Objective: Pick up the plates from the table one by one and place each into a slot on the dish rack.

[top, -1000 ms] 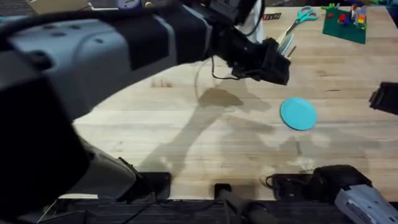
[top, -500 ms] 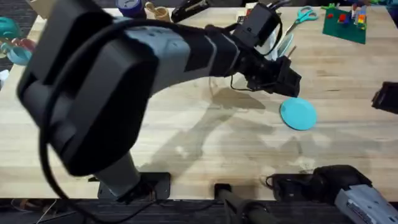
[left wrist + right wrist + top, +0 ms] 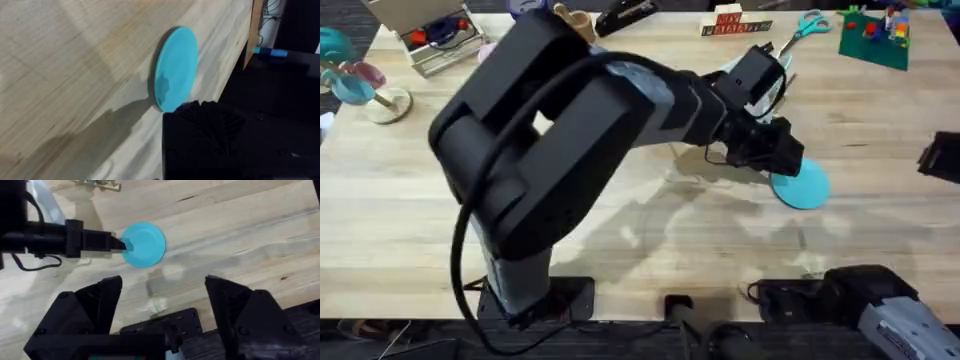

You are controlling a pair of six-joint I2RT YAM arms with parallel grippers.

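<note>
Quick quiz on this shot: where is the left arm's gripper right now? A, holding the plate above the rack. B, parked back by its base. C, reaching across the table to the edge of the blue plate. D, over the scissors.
C: the left gripper is stretched across the table, its tip at the edge of the blue plate, which lies flat.
</note>
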